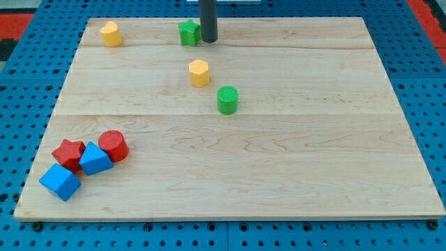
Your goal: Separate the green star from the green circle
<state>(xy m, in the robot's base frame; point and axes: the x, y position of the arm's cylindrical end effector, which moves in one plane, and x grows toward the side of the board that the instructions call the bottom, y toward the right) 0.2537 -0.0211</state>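
Note:
The green star sits near the view's top, left of centre, on the wooden board. My tip is right beside the star's right side, touching or nearly touching it. The green circle, a short cylinder, stands lower and to the right, about a third of the way down the board, well apart from the star.
A yellow hexagon block lies between star and circle. Another yellow block sits at the top left. At the bottom left cluster a red star-like block, a red cylinder and two blue blocks.

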